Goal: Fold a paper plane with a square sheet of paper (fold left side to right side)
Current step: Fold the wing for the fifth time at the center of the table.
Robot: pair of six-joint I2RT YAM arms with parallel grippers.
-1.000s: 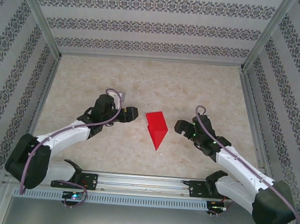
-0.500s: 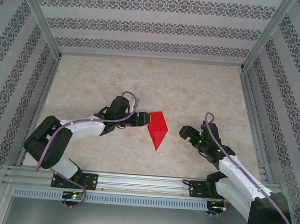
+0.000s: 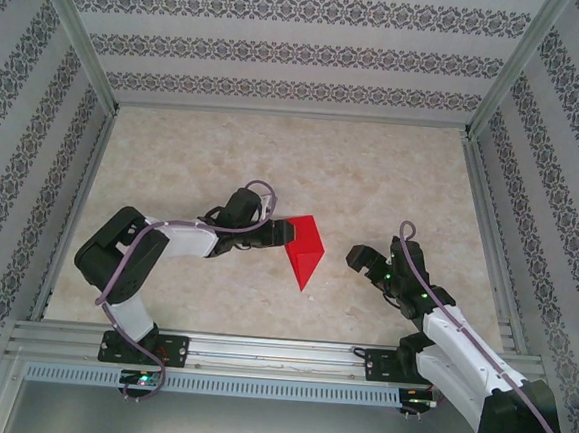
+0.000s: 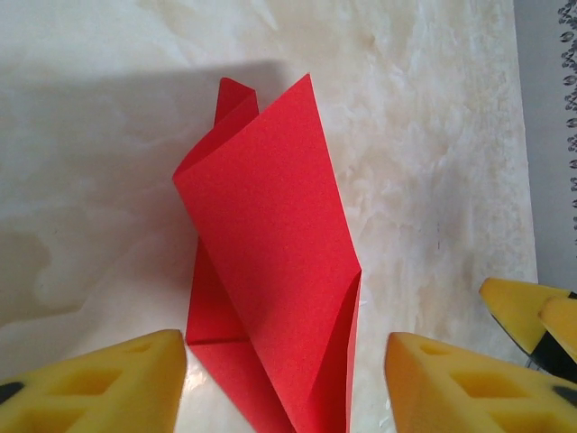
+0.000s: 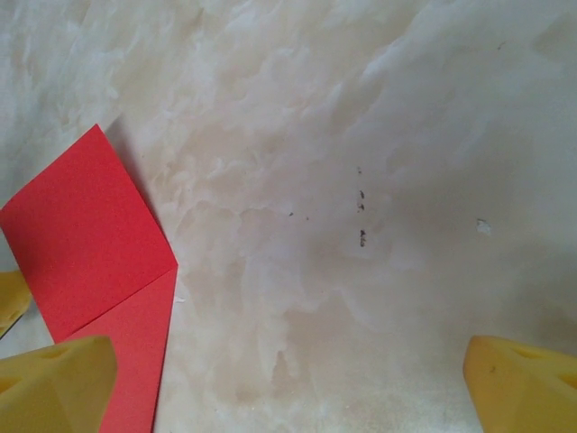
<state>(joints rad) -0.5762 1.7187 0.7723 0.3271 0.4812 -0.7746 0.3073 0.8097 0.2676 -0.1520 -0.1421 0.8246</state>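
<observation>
Thin bright red paper (image 3: 302,250), creased to a pointed dart, lies mid-tabletop (image 3: 373,173), probably light, floppy and slippery, best pinched at the raised flap straddled ungripped by the half-open left end effector (image 3: 280,233); right end effector (image 3: 359,259) gapes empty nearby.

left wrist: red paper (image 4: 270,253) runs off the bottom edge | right wrist: red paper (image 5: 81,234) cut off left and below | top: we cannot tell whether left gripper (image 3: 278,234) touches it
</observation>
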